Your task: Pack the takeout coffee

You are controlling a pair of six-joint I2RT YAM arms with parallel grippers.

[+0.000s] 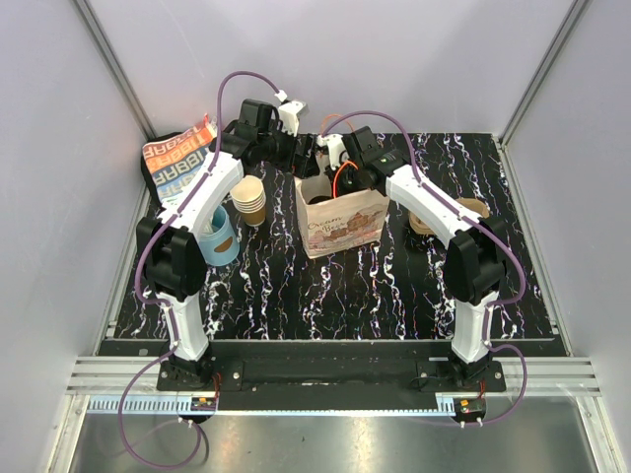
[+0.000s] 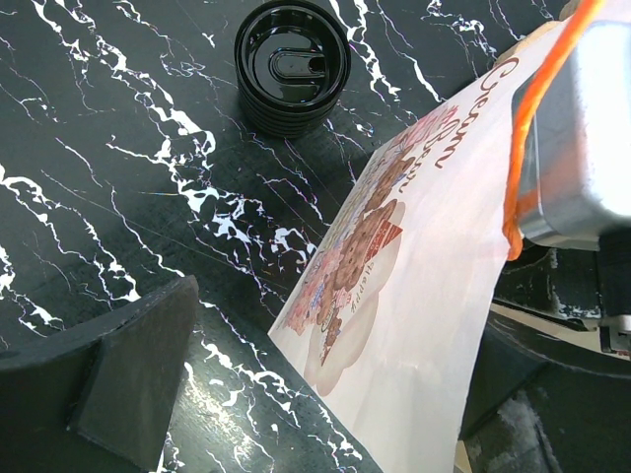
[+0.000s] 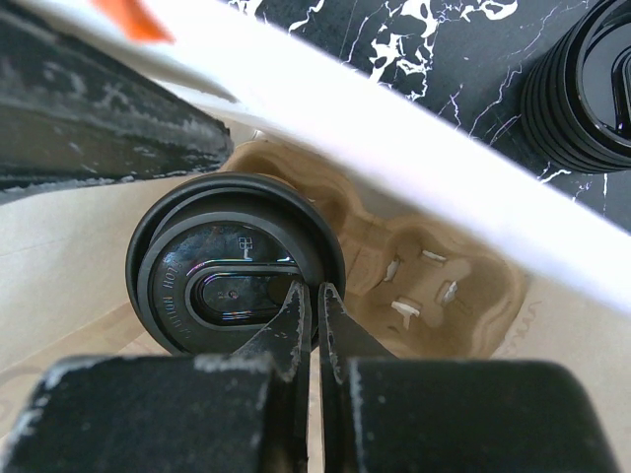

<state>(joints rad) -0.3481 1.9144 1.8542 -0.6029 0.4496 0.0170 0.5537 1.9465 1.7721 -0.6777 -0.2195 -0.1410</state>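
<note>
Right wrist view is showing the takeout coffee (image 3: 237,266) sitting inside the paper bag (image 3: 414,138), in one hole of a brown cup tray (image 3: 424,296); its glossy round black lid is facing up, hiding the cup body; the hole beside it is showing bare; the bag's white rim is crossing close above; the right gripper (image 3: 315,310) is hanging over the lid's near edge, fingers pressed together, holding nothing; the left gripper (image 2: 330,355) is spreading wide, the bag's printed wall between its fingers; a stack of black lids (image 2: 291,64) is sitting nearby on the marble table (image 2: 99,148)
</note>
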